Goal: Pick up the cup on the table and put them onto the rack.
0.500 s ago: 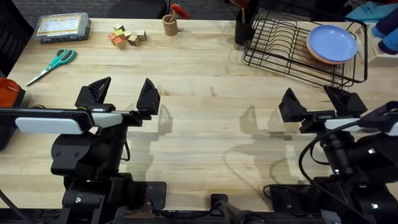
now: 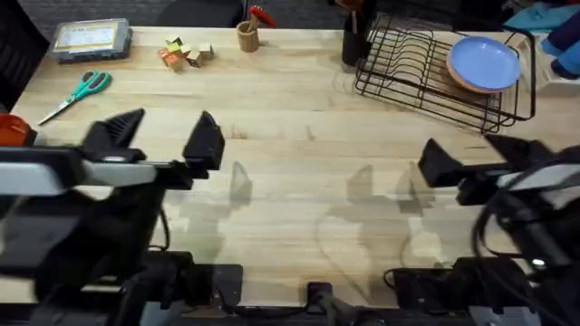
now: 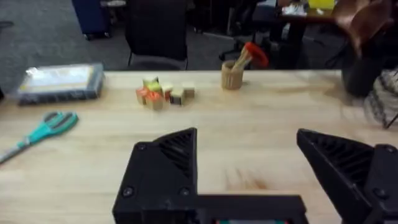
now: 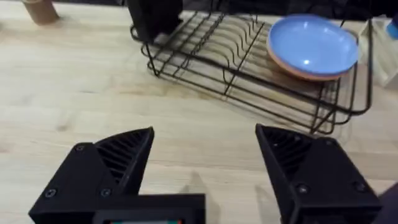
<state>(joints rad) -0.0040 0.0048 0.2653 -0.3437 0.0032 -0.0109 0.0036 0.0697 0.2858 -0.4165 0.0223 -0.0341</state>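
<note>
Both arms have risen toward the overhead camera; left hand [image 2: 159, 136] and right hand [image 2: 480, 158] gape wide, empty. I see no navy cup; rack [image 2: 426, 77] at 1 o'clock.

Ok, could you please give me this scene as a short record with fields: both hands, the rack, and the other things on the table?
left hand: open, holding nothing, above the table
right hand: open, holding nothing, facing the rack
rack: black wire, far right part of the table
blue plate: lying in the rack's right end
wooden cup: far edge, middle
blocks: left of the wooden cup
scissors: teal handles, far left
</note>
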